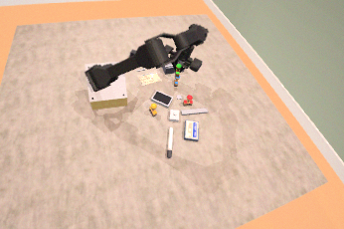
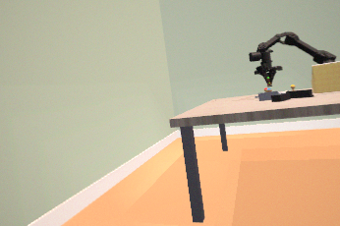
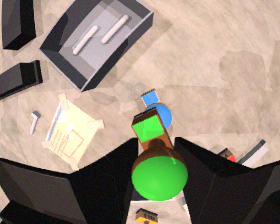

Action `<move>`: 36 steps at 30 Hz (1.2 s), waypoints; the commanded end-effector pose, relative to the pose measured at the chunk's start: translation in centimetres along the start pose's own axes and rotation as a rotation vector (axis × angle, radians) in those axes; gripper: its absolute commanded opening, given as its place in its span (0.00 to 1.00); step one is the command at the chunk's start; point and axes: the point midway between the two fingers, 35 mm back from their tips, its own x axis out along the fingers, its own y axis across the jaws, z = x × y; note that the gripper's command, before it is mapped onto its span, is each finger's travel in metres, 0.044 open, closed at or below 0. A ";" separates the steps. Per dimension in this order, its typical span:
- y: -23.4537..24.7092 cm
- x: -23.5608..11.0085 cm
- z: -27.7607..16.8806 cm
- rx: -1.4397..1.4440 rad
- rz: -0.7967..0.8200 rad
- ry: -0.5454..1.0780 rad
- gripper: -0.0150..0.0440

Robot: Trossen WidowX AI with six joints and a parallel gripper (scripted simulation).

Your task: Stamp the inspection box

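The ink pad (image 1: 162,98) lies mid-bench. Behind it lies the card (image 1: 147,78); behind-right of it stands the tray (image 1: 168,70). The marker (image 1: 169,141) lies in front, well apart.

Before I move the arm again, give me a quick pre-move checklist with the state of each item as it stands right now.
1. Hand shut on the green-knobbed stamp: ok.
2. Stamp lifted off the bench, seen from the exterior view: ok.
3. Stamp face inked: cannot tell, it is hidden under the knob.
4. Card flat on the bench and uncovered: ok.
5. Stamp over the card's box: not ok; the card lies off to the side in the wrist view.
6. Path near the open tray and the blue-topped stamp: cannot tell, the blue one sits close under the held stamp.
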 end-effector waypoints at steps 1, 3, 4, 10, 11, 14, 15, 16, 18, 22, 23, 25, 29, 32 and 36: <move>-0.2 0.1 -2.2 -0.009 -0.002 0.008 0.25; -0.3 0.0 -3.1 -0.009 -0.002 0.009 0.25; -0.3 0.0 -3.6 -0.009 -0.002 0.009 0.25; -0.4 0.0 -6.3 -0.010 -0.002 0.011 0.25; -0.3 0.0 -6.8 -0.011 -0.002 0.011 0.25; -0.2 0.1 -8.2 -0.011 -0.002 0.012 0.25; -0.2 0.1 -8.6 -0.011 -0.002 0.013 0.25; -0.1 0.1 -9.1 -0.011 -0.002 0.013 0.25; 0.0 0.2 -10.0 -0.012 -0.003 0.014 0.25; 0.4 0.4 -11.8 -0.012 -0.003 0.016 0.25; 0.5 0.4 -12.1 -0.012 -0.003 0.016 0.25; 0.6 0.4 -12.4 -0.012 -0.003 0.016 0.25; 0.6 0.4 -12.4 -0.012 -0.003 0.016 0.25; 0.6 0.6 -12.4 -0.012 -0.003 0.016 0.25; 0.6 0.9 -12.4 -0.012 -0.002 0.016 0.25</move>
